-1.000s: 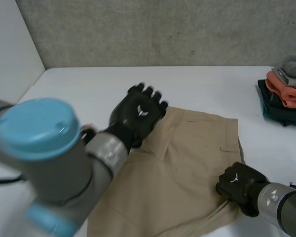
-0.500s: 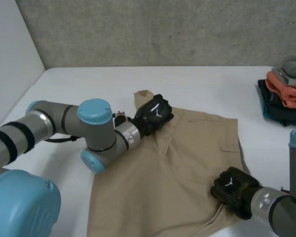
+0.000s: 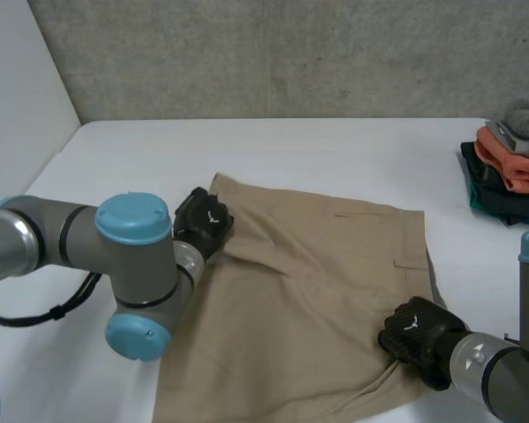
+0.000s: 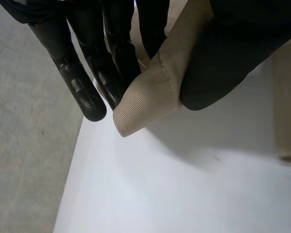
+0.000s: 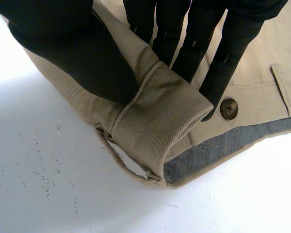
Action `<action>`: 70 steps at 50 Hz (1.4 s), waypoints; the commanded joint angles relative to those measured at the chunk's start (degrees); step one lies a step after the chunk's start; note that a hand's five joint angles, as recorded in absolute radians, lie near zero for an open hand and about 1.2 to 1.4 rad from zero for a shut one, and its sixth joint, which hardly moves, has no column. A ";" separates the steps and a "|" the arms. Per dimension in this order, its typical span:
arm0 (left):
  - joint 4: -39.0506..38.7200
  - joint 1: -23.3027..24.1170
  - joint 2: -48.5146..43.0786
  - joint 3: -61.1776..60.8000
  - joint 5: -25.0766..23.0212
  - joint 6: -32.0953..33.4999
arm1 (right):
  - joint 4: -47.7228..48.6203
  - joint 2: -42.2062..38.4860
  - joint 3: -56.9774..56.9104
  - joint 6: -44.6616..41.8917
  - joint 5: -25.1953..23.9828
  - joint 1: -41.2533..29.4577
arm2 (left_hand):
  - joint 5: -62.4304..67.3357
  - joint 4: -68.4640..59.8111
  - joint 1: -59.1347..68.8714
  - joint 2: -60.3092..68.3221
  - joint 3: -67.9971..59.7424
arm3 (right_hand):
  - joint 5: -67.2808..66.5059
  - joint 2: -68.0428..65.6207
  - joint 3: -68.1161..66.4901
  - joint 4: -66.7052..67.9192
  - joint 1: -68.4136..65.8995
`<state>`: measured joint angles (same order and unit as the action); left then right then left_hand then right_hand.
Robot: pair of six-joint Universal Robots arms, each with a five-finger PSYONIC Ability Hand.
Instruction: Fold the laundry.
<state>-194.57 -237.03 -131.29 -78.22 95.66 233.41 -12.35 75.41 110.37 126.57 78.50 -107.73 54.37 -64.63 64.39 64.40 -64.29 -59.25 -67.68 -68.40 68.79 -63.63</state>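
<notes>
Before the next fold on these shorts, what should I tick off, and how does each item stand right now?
1. Left hand pinches the edge of the shorts near their far corner, between thumb and fingers: ok.
2. Right hand pinches the thick band beside a button: ok.
3. Shorts flat between the hands: not ok, creases cross the middle.
4. Bare table beyond the shorts: ok.
5. Stack of folded clothes apart from the shorts: ok.

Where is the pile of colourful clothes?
In the head view, the pile of clothes sits at the far right edge of the table, on the robot's right side, apart from the tan shorts spread in the middle.
</notes>
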 commanded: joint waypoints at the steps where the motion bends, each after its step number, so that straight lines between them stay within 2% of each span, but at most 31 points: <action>1: 0.68 -0.10 3.49 -0.70 5.50 -9.45 | 0.40 0.00 0.02 0.61 -0.01 0.33 | -7.71 7.97 -7.73 -7.74 7.63 | -10.75 -12.32 -11.60 11.21 -16.37; 5: 2.61 -0.01 6.91 -1.32 6.82 -15.26 | 0.48 0.00 0.11 0.61 -0.01 0.42 | -17.61 17.88 -17.63 -17.64 17.53 | -10.75 -12.32 -11.60 11.21 -16.37; 6: 3.92 0.08 8.57 -1.93 6.82 -16.92 | 0.48 0.09 0.11 0.61 -0.01 0.42 | -31.14 31.41 -31.16 -31.17 31.06 | -10.75 -12.32 -11.60 11.21 -16.37; 9: 5.86 0.26 11.65 -3.24 6.47 -18.95 | 0.75 0.09 0.02 0.70 -0.10 0.33 | -46.03 46.29 -46.05 -46.05 45.95 | -10.75 -12.32 -11.60 11.21 -16.37; 10: 6.21 0.26 12.45 -3.69 6.47 -19.22 | 0.92 0.09 0.02 0.79 -0.10 0.33 | -47.25 47.51 -47.27 -47.27 47.17 | -10.75 -12.32 -11.60 11.21 -16.37; 20: 7.18 1.22 26.33 -17.21 4.19 -21.68 | 2.59 0.35 -2.08 9.48 -0.27 0.33 | -45.42 45.68 -45.44 -45.44 45.34 | -10.75 -12.32 -11.60 11.21 -16.37; 24: 8.06 2.89 32.75 -25.03 2.25 -26.16 | 2.68 0.26 -2.52 12.64 -1.15 0.42 | -42.72 42.98 -42.74 -42.74 42.64 | -10.75 -12.32 -11.60 11.21 -16.37; 29: 13.14 6.75 39.60 -32.33 1.99 -33.01 | 2.77 0.26 -2.88 16.78 -3.08 0.86 | -41.71 41.97 -41.73 -41.73 41.63 | -10.75 -12.32 -11.60 11.21 -16.37; 37: 20.27 8.60 40.23 -36.74 1.99 -38.47 | 5.93 0.52 -2.79 19.50 -3.00 2.26 | -41.71 41.97 -41.73 -41.73 41.63 | -10.75 -12.32 -11.60 11.21 -16.37; 48: 20.54 8.60 36.28 -37.44 1.99 -39.62 | 9.62 0.97 -2.35 23.81 -2.38 3.67 | -41.37 41.64 -41.39 -41.40 41.29 | -10.75 -12.32 -11.60 11.21 -16.37; 54: 18.79 8.52 33.91 -36.39 2.16 -39.44 | 9.80 0.97 -2.09 23.81 -2.38 3.67 | -31.99 32.25 -32.01 -32.01 31.91 | -10.75 -12.32 -11.60 11.21 -16.37; 61: 12.11 8.43 28.37 -34.90 3.74 -38.82 | 9.89 2.28 -2.09 23.81 -2.38 3.93 | 13.08 -12.82 13.06 13.06 -13.16 | -10.75 -12.32 -11.60 11.21 -16.37; 67: 12.54 8.69 27.93 -33.75 4.89 -38.65 | 9.63 5.35 -2.26 23.12 -2.12 5.25 | 15.63 -15.37 15.61 15.60 -15.71 | -10.75 -12.32 -11.60 11.21 -16.37; 70: 15.35 9.13 31.08 -33.84 4.89 -38.30 | 9.01 7.37 -2.26 22.67 -2.21 5.25 | 15.63 -15.37 15.61 15.60 -15.71 | -10.75 -12.32 -11.60 11.21 -16.37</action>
<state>-182.37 -228.48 -103.30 -112.45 100.04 194.72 -2.60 79.21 108.17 150.09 76.28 -103.10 56.05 -68.47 66.14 68.37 -68.06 -59.25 -67.68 -68.39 68.79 -63.63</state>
